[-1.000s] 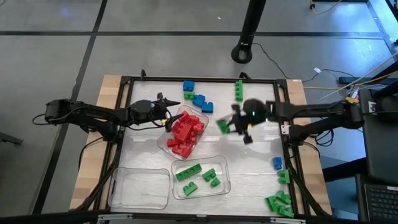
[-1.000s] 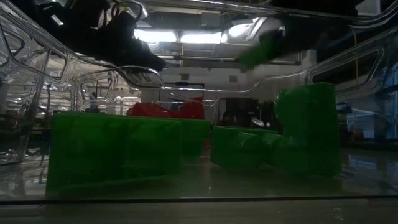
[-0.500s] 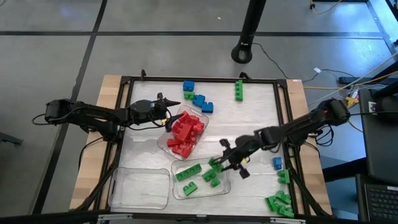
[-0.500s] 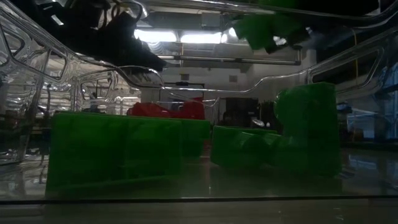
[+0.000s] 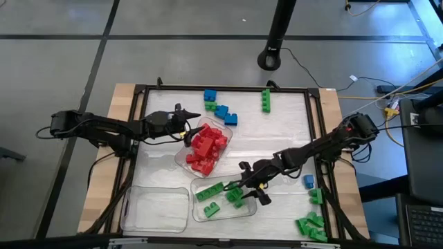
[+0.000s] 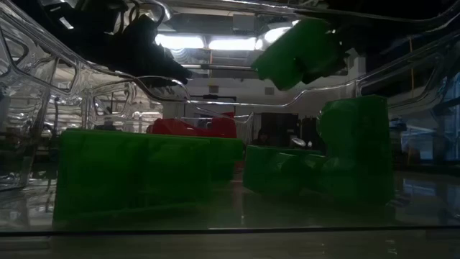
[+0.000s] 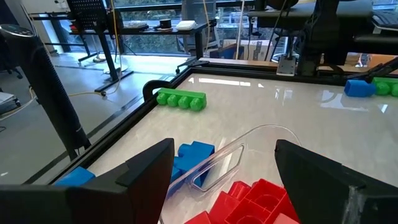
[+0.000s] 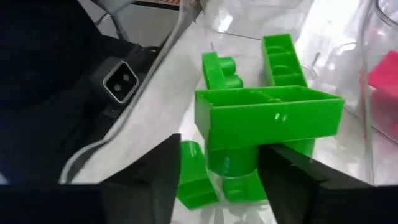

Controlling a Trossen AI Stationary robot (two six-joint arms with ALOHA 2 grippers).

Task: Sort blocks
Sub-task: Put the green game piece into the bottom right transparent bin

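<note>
right gripper (image 5: 243,188) over the green tray (image 5: 250,206), fingers spread around a green block (image 8: 267,118); whether they pinch it, can't tell. green blocks (image 5: 209,191) lie in that tray, red blocks (image 5: 205,149) in the middle tray (image 5: 181,158), near-left tray (image 5: 156,209) bare. left gripper (image 5: 195,108) spread, holding nothing, beside red tray. blue blocks (image 5: 221,111) far side. no readable labels.

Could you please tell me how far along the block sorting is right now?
Done: red blocks fill one tray; several green blocks lie in another. In hand: the right tool holds a green block above the green tray. Left: blue blocks and green ones on the table; a third tray is empty.
</note>
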